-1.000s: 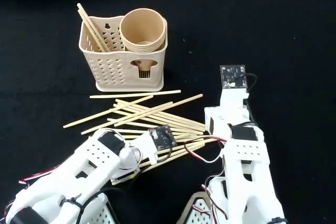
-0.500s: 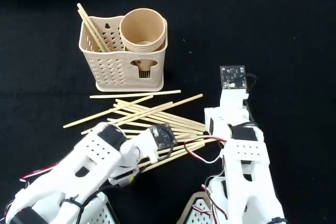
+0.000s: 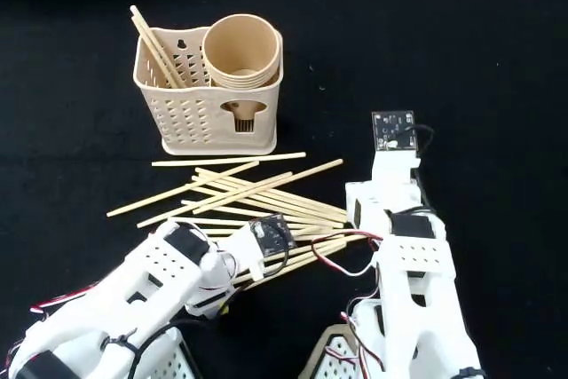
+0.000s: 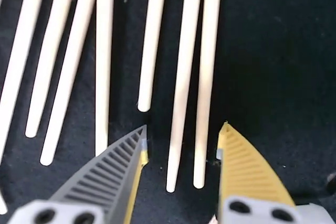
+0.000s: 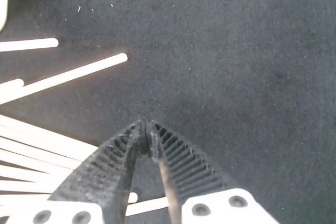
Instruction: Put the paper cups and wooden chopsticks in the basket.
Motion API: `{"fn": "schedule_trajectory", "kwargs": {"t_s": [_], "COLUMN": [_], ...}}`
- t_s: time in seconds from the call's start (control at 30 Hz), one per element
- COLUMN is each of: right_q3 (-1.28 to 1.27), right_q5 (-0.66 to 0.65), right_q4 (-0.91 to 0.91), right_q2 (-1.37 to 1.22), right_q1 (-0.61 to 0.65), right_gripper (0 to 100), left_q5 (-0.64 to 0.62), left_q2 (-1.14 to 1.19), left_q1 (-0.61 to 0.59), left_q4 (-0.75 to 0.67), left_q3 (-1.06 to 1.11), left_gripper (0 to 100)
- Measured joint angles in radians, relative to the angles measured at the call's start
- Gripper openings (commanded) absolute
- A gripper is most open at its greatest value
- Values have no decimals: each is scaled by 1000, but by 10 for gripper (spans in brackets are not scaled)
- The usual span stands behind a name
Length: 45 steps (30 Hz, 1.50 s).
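From above, the basket (image 3: 191,117) stands towards the far side of the black tabletop (image 3: 479,51). The paper cups (image 3: 241,42) are stacked inside it, and a few chopsticks (image 3: 153,40) lean in its other corner. The loose chopsticks (image 3: 266,185) lie in an overlapping heap on the cloth just in front of the basket. The left arm (image 3: 169,277) has its tip at the near edge of that heap. The right arm (image 3: 408,264) sits beside the heap's other end.

In the left wrist view, the left jaws are spread wide and low over the cloth. The blunt ends of two chopsticks (image 4: 180,103) lie side by side between the tips, touched by neither. More sticks lie just outside the grey jaw.

In the right wrist view, the right jaws are closed tip to tip with nothing between them, over bare cloth. Stick ends (image 5: 79,72) lie off to one side.

The sticks look light, stiff and smooth, so they will likely roll or slip under a loose pinch. Held at the very end they would probably swing down. A firm grip further along, nearer the middle, seems safer, taking only the pair between the jaws.
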State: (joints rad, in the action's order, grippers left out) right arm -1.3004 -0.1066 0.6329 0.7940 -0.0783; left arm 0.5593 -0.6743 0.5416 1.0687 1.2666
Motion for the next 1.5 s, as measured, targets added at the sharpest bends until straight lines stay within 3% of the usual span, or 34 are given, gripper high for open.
{"fn": "schedule_trajectory", "kwargs": {"t_s": [0.1, 0.37, 0.8, 1.0, 1.17, 1.5], "right_q3": [0, 0, 0, 0, 0, 0], "right_q5": [0, 0, 0, 0, 0, 0], "right_q4": [0, 0, 0, 0, 0, 0], "right_q2": [0, 0, 0, 0, 0, 0], "right_q1": [0, 0, 0, 0, 0, 0], "right_gripper": [25, 25, 25, 25, 25, 25], "left_q5": [-2, -3, -9, 52, 66, 66], "left_q2": [0, -3, -3, -3, -3, -2], "left_q1": [6, 6, 5, 5, 5, 3], "left_q4": [3, 23, 244, 336, 333, 103], "left_q3": [2, 5, -147, -221, -222, -75], "left_gripper": [27, 61, 29, 32, 34, 49]}}
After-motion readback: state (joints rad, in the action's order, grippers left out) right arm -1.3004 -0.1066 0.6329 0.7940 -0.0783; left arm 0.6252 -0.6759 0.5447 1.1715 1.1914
